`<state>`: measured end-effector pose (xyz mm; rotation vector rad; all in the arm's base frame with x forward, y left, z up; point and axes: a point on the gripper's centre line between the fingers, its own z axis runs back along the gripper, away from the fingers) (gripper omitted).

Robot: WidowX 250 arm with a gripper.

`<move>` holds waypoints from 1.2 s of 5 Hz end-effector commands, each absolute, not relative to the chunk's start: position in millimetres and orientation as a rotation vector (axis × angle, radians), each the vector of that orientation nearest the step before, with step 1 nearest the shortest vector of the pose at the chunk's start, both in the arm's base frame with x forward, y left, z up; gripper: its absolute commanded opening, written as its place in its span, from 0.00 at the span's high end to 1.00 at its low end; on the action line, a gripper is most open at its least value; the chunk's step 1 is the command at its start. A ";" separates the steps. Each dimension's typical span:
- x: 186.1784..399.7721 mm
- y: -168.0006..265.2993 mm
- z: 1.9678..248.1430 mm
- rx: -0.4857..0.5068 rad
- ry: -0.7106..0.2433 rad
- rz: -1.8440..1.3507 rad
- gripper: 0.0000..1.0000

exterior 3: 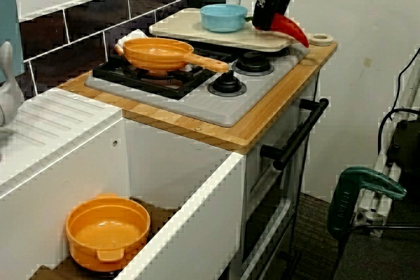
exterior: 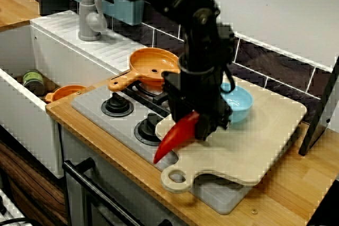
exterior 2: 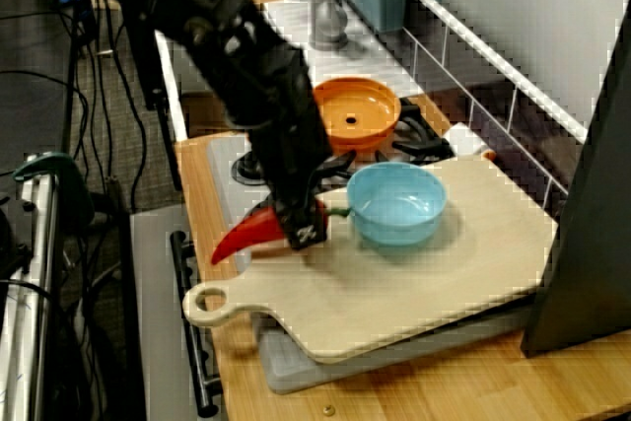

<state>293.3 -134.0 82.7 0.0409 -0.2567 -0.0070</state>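
My gripper point(exterior: 197, 128) is shut on a red chili pepper point(exterior: 174, 138), gripping it near the stem end. The pepper's tip slants down past the left edge of the wooden cutting board point(exterior: 259, 149), over the stove's front. A light blue bowl point(exterior: 239, 104) stands on the board just behind the gripper. In the view along the counter, the gripper point(exterior 2: 302, 228) holds the pepper point(exterior 2: 248, 235) left of the bowl point(exterior 2: 396, 204). Seen from the sink end, the pepper point(exterior 3: 289, 28) hangs just above the board point(exterior 3: 262, 39).
An orange pan point(exterior: 152, 65) sits on the back burner, handle toward the front. Two black knobs point(exterior: 117, 105) line the stove front. In the sink lie an orange bowl point(exterior 3: 108, 231) and a small can point(exterior: 33, 82). A grey faucet point(exterior: 90, 17) stands behind.
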 end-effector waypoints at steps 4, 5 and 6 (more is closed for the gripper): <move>342.2 -63.2 163.5 0.009 -0.268 0.070 1.00; 349.2 -39.4 166.7 0.029 -0.261 0.086 1.00; 355.2 -18.8 165.5 0.035 -0.272 0.121 1.00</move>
